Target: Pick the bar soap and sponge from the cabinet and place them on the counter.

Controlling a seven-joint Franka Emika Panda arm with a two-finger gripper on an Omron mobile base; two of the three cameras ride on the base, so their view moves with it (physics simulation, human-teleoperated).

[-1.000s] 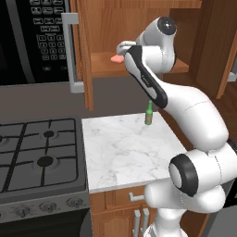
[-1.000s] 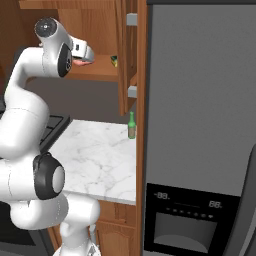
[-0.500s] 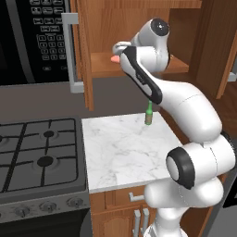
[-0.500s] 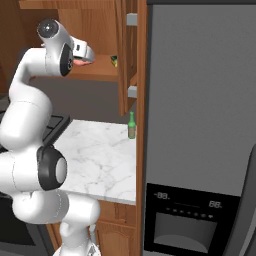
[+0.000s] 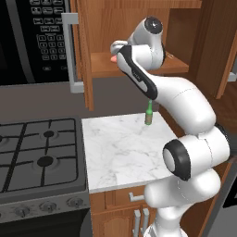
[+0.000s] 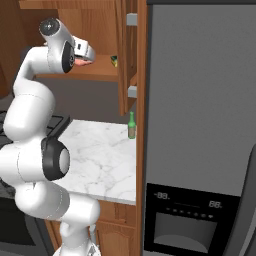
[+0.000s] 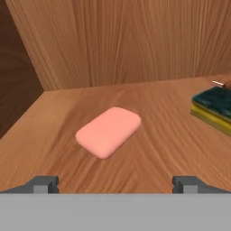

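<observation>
Currently I have the arm raised and bent so the hand reaches into the open cabinet (image 5: 134,28); I read this posture as needed to bring the hand in level with the shelf, because both task items sit up there and not on the counter (image 5: 125,148), which lies well below and carries neither of them yet.

Counter holds a small green bottle (image 5: 149,113) near its back edge, close to the cabinet side. It is not part of the job and I judge it a possible obstacle for later placement.

Gripper (image 7: 115,182): fingers spread wide, nothing between them, both tips showing low in the hand view with the bar soap (image 7: 108,131) lying ahead of them and roughly centred in the gap. I take this as the approach before a grasp; the soap is not yet touched.

Bar soap lies flat on the shelf, angled across the grain, apart from the back wall. Sponge (image 7: 214,108) sits to its right in the hand view, well apart, green layer up.

View comparison: the hand view gives the soap's angle and the spread of the tips. From the left base camera I get just a pink sliver of soap (image 5: 112,59) past the hand. From the right, the sponge (image 6: 114,61) shows as a small dark-and-yellow patch at the shelf's door end.
</observation>
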